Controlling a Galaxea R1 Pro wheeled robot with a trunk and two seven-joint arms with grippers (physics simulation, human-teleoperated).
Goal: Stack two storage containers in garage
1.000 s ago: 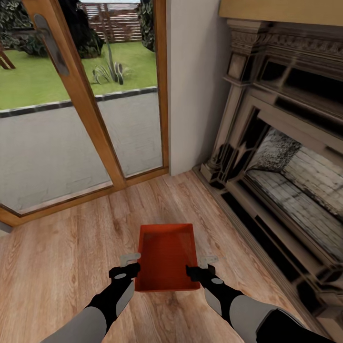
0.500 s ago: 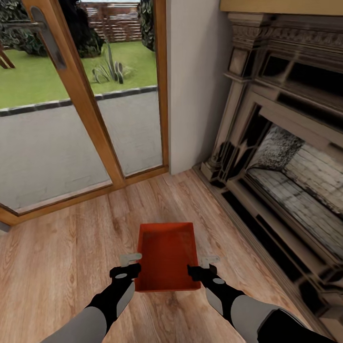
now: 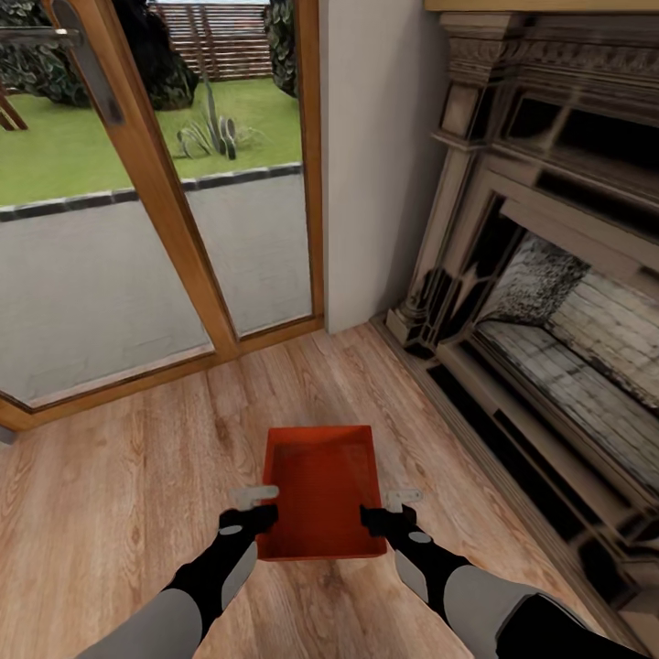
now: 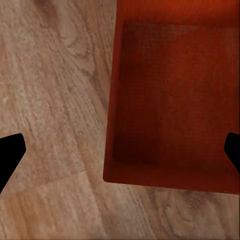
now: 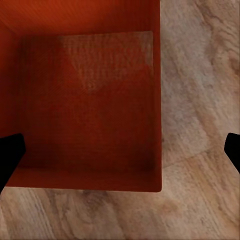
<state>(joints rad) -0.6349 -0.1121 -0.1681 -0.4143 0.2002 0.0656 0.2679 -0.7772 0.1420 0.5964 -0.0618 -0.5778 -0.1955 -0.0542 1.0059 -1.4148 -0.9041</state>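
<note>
One orange-red storage container [image 3: 320, 490] sits open and empty on the light wood-plank floor of the living room, just ahead of me. My left gripper [image 3: 254, 509] is at its left wall and my right gripper [image 3: 394, 509] at its right wall, both near the container's near end. In the left wrist view the left gripper [image 4: 120, 152] is open, its dark fingertips [image 4: 10, 155] wide apart on either side of the container [image 4: 175, 95] wall. The right gripper [image 5: 120, 152] is likewise open astride the opposite wall of the container [image 5: 90, 100].
A wood-framed glass door [image 3: 165, 210] stands ahead on the left, with a garden beyond it. A pale wall section [image 3: 375, 156] is straight ahead. The fireplace surround [image 3: 513, 302] runs along the right. Bare plank floor [image 3: 110, 494] lies to the left.
The view has shifted slightly. Both grippers stay at the container's sides, the left one a little closer to its wall.
</note>
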